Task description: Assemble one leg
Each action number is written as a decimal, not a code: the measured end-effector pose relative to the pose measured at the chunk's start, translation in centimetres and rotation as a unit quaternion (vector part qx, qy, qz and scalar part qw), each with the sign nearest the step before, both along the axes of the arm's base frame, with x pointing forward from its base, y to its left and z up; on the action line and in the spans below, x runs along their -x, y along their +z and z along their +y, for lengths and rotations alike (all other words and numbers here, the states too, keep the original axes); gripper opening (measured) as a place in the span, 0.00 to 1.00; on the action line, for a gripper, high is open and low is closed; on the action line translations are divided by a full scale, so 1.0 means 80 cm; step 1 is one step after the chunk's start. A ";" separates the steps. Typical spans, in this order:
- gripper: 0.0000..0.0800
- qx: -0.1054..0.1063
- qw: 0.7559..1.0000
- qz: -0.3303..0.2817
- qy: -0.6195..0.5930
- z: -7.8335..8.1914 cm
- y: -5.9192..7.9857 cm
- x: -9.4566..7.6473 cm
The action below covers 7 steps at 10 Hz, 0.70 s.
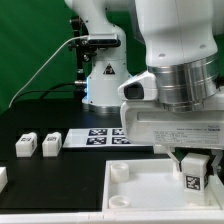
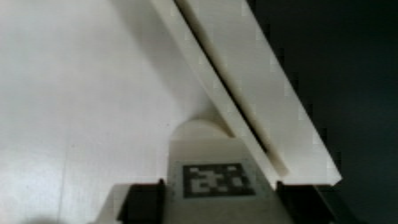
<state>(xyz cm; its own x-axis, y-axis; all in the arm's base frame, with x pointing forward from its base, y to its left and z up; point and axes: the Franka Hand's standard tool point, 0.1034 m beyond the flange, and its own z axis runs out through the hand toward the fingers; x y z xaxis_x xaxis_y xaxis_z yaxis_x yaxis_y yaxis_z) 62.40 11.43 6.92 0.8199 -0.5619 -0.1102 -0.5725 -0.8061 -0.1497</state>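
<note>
My gripper [image 1: 196,170] is shut on a leg [image 1: 193,172], a small white block with a black-and-white tag, and holds it standing on the large flat white slab [image 1: 140,190] at the exterior view's right. In the wrist view the leg [image 2: 217,168] sits between my dark fingers [image 2: 143,203], tag facing the camera, with the slab's white surface [image 2: 89,100] behind and its raised edge [image 2: 249,80] running diagonally. A round corner socket [image 1: 119,171] shows on the slab's near left corner. Two more legs [image 1: 25,145] [image 1: 50,144] stand on the black table at left.
The marker board [image 1: 100,138] lies on the table behind the slab. My own arm's base [image 1: 105,80] with cables stands at the back. Part of another white piece [image 1: 3,178] shows at the left edge.
</note>
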 end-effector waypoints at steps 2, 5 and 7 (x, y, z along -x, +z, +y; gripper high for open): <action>0.37 0.002 0.999 -0.004 -0.050 0.007 -0.003 0.001; 0.37 -0.026 0.992 -0.011 -0.121 0.004 -0.003 0.002; 0.37 -0.032 0.989 -0.001 -0.144 0.005 -0.003 0.002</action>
<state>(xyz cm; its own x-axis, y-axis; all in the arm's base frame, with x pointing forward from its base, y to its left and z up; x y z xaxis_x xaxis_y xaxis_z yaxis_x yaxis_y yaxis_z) 62.25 11.82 6.68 0.6280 -0.7635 -0.1506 -0.7759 -0.5993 -0.1968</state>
